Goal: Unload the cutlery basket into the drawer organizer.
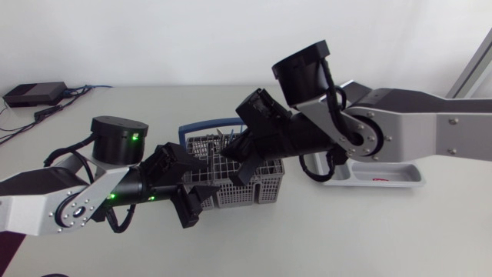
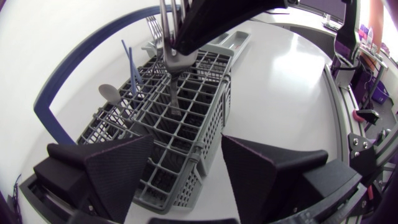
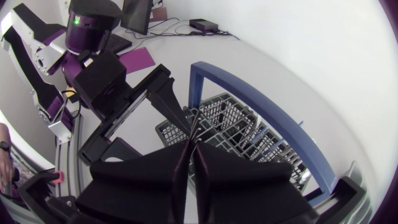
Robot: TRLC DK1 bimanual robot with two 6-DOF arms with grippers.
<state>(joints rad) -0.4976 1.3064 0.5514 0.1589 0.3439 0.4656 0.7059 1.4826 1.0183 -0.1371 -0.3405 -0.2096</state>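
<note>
Fingers of right pincer [image 3: 191, 148] pressed together, pinching fork [image 2: 176, 65] upright, tines up, shaft dropping into a cell of cutlery basket [image 1: 247, 192]. Long axis vertical, so I judge a straight lift comes first. Left pincer [image 2: 186, 149] spread, basket's near corner between its fingers; contact unclear. Basket sits mid-table. Drawer organizer [image 1: 384, 175] lies toward the table's right edge, under my right arm, well apart from left pincer. Right arm nearer, so it should carry. Spoon [image 2: 107, 92] stands in basket.
</note>
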